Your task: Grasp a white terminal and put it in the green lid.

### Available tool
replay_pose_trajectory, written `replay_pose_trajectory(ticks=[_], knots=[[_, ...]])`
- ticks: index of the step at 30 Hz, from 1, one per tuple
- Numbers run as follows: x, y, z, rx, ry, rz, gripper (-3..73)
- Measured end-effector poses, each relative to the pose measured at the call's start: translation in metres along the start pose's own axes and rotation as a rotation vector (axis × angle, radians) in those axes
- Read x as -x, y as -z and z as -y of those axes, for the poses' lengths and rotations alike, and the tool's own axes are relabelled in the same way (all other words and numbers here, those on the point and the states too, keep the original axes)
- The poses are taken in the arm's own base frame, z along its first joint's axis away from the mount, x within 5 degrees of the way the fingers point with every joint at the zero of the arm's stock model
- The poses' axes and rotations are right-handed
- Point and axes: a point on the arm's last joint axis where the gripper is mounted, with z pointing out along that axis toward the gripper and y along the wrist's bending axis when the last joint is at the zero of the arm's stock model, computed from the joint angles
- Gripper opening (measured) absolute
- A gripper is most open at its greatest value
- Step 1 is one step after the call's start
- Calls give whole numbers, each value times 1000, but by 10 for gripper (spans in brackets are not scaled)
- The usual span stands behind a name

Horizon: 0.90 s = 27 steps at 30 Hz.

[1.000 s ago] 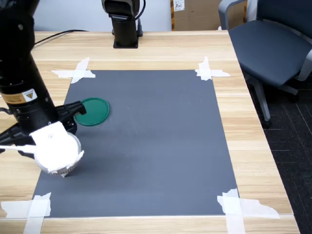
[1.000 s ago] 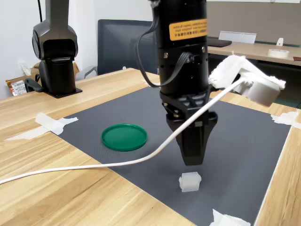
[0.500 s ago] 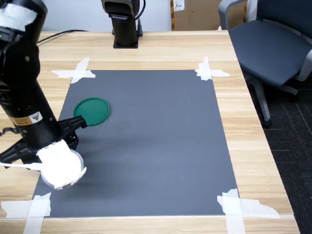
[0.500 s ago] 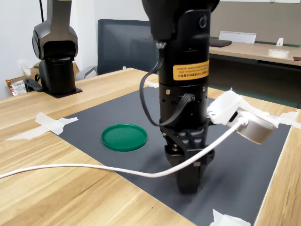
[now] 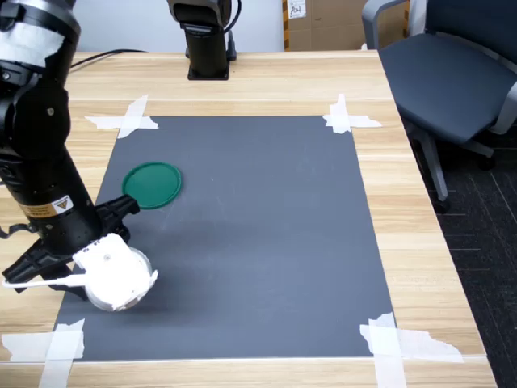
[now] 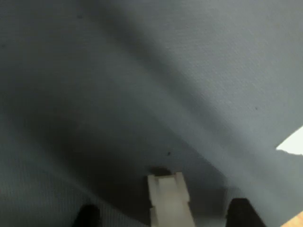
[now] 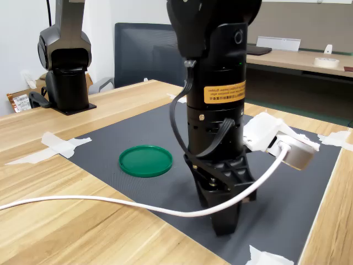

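Observation:
The white terminal [image 6: 170,201] lies on the dark grey mat [image 5: 258,226]; only the wrist view shows it, sitting between two dark fingertips [image 6: 240,212] that stand well clear of it on either side. My gripper [image 6: 164,215] is open and down at the mat near its front corner on the first exterior view's left. In both exterior views the arm and the white wrist camera [image 5: 117,273] cover the terminal. The gripper [image 7: 223,221] reaches the mat. The green lid [image 5: 151,184] [image 7: 145,160] rests flat and empty on the mat, a short way beyond the gripper.
White tape strips [image 5: 127,120] hold the mat's corners, one [image 5: 56,346] close to the gripper. A white cable [image 7: 110,201] trails from the wrist camera across the wooden table. A black stand [image 5: 208,40] is at the table's back, and an office chair [image 5: 452,73] at the first exterior view's right.
The arm has come straight down. The terminal, seen below the gripper one second ago in the second exterior view, is now hidden behind the lowered fingers. The lid has not moved.

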Motion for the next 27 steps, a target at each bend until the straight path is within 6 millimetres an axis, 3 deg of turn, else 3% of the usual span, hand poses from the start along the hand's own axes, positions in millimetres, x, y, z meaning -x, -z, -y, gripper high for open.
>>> replay_pose_trajectory(ticks=[6, 13, 14, 19, 27], knots=[[0, 0, 0, 5, 0, 3, 417], [1, -1, 0, 4, -65, 6, 94], [1, -1, 0, 4, -76, 7, 74], [1, 1, 0, -2, -130, 11, 74], [3, 29, 5, -68, -253, 61, 74]])
